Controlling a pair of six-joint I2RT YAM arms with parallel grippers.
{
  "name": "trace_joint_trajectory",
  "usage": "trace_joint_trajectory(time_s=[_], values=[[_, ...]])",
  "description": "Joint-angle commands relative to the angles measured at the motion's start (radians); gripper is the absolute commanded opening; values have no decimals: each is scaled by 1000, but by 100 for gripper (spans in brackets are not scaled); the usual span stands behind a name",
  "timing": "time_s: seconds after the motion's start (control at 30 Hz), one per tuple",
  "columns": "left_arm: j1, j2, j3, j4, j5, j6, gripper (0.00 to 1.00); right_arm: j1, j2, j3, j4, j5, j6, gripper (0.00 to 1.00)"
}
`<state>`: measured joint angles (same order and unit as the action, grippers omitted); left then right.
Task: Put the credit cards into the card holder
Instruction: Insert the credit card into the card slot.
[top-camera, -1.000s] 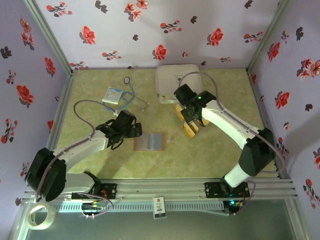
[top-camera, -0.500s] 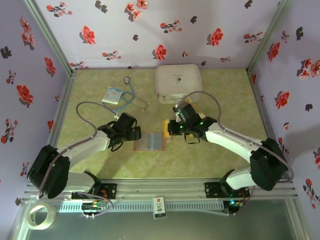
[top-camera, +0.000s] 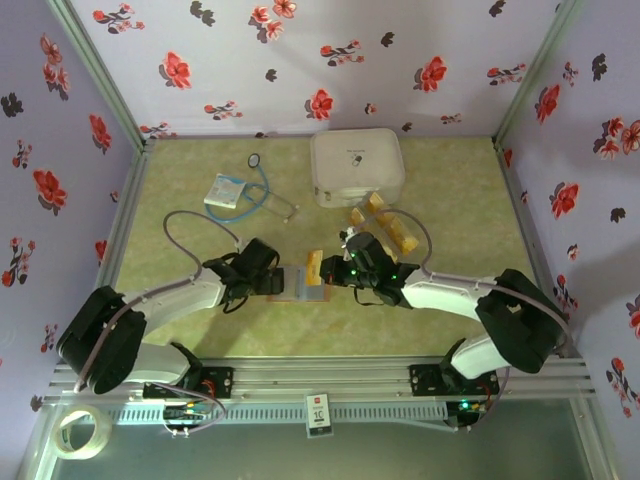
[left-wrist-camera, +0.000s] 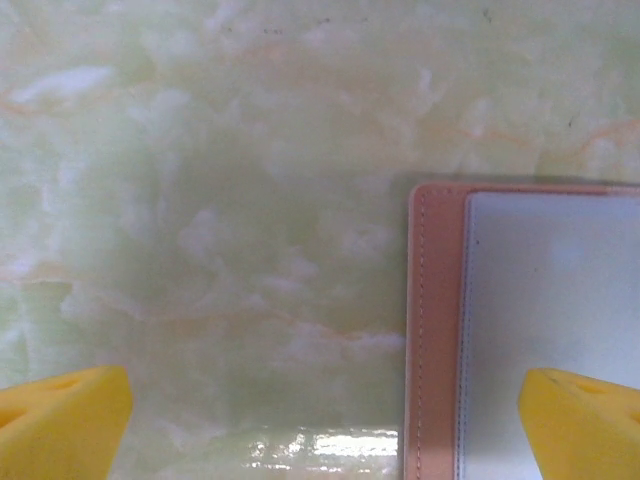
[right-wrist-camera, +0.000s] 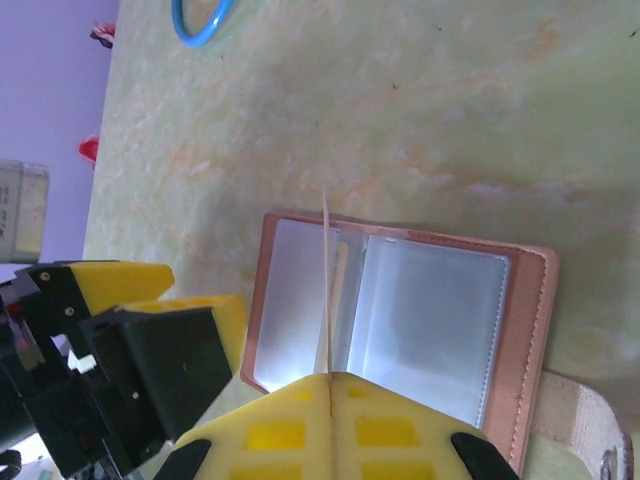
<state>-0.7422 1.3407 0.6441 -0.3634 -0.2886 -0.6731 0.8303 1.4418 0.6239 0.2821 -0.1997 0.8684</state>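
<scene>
Your right gripper (right-wrist-camera: 330, 385): pinched tight on one credit card (right-wrist-camera: 327, 285), edge-on above the open card holder (right-wrist-camera: 430, 300) | your left gripper (top-camera: 273, 281): jaws spread wide, empty, at the holder's left edge | other credit cards (top-camera: 385, 222): beside white case (top-camera: 356, 165)

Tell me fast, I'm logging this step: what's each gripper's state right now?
Left gripper: open, holding nothing.
Right gripper: shut on a credit card over the card holder.
</scene>
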Motion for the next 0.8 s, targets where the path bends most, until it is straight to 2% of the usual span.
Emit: trace_joint_trajectory(time_s=[0.0, 0.43, 0.77], values=[[-16, -9, -24, 6, -36, -4, 100, 4, 9, -21, 130, -3, 24, 0], [-24, 9, -43, 15, -56, -19, 100, 3, 92, -72, 298, -57, 56, 0], [-26, 31, -59, 11, -73, -37, 100, 3, 124, -97, 338, -51, 62, 0]])
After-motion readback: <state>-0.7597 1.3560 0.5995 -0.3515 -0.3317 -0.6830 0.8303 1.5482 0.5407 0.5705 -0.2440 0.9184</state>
